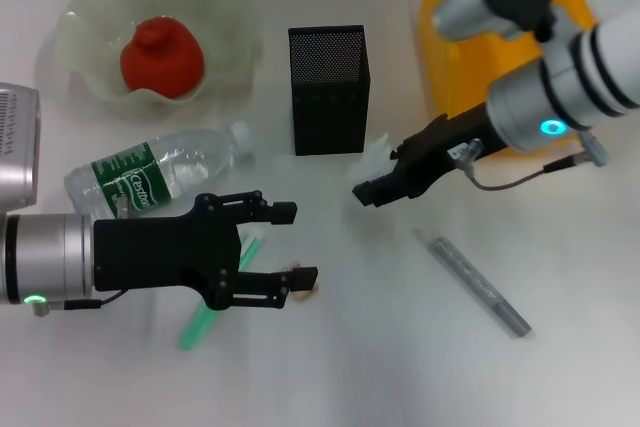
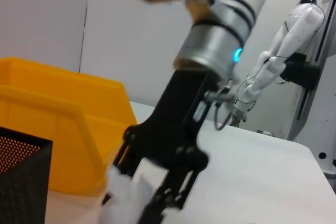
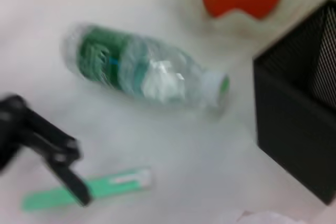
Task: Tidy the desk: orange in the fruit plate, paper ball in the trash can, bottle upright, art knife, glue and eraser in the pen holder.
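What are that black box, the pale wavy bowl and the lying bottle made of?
The black box looks like metal mesh with a matt finish: tiny holes dot its walls. The bowl seems translucent pale-green plastic or glass; its rim looks soft and cloudy. The bottle appears to be thin clear plastic, with a printed green label.

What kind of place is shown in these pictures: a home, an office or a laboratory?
Most likely a robotics laboratory set up as a desk. A white table carries desk things such as a black mesh pen holder and a yellow trash can, and a white humanoid robot stands in the background.
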You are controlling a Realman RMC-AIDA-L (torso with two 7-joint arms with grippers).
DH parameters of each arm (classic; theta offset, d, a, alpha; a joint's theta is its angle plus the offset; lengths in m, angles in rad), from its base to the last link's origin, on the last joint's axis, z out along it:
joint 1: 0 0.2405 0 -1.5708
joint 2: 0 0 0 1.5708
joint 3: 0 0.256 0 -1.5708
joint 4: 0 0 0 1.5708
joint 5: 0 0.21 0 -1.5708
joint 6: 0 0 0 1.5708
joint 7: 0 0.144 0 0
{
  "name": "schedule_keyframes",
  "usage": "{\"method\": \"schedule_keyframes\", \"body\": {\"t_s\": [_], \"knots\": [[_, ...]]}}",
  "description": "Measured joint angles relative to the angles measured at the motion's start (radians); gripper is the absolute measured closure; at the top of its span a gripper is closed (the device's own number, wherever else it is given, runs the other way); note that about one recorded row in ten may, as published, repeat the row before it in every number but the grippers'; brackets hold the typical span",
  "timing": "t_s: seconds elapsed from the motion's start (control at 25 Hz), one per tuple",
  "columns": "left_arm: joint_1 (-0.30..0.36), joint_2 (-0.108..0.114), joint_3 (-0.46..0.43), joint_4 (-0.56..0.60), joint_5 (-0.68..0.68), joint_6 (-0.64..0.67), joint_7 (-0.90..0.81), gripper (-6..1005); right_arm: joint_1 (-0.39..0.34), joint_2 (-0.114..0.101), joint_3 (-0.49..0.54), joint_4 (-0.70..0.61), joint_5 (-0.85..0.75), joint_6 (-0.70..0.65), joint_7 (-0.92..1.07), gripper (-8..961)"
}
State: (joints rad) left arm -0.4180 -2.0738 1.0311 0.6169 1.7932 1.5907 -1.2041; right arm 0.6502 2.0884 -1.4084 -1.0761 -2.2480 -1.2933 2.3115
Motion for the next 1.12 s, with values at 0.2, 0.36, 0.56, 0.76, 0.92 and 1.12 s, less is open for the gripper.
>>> {"method": "schedule_keyframes", "body": {"t_s": [0.2,0.36,0.56,0.76,0.92,1.12], "knots": [[0.0,0.0,-0.001,-0.005,0.0,-0.002,0.0,246,-0.115,0.001,0.087,-0.055,0.19,-0.069,-0.157,397],[0.001,0.0,-0.002,-0.005,0.0,-0.004,0.0,248,-0.204,-0.001,0.205,-0.053,0.377,-0.143,-0.319,397],[0.002,0.0,-0.002,-0.005,0.0,-0.004,0.0,251,-0.291,-0.002,0.36,-0.011,0.542,-0.168,-0.492,397],[0.001,0.0,-0.002,-0.007,0.0,-0.004,0.0,253,-0.326,-0.006,0.527,0.021,0.593,-0.149,-0.598,398],[0.0,0.0,-0.002,-0.007,0.0,-0.004,0.0,255,-0.33,-0.009,0.644,0.041,0.586,-0.112,-0.635,398],[0.0,0.0,-0.002,-0.006,0.0,-0.003,0.0,257,-0.321,-0.01,0.671,0.063,0.578,-0.099,-0.697,397]]}}
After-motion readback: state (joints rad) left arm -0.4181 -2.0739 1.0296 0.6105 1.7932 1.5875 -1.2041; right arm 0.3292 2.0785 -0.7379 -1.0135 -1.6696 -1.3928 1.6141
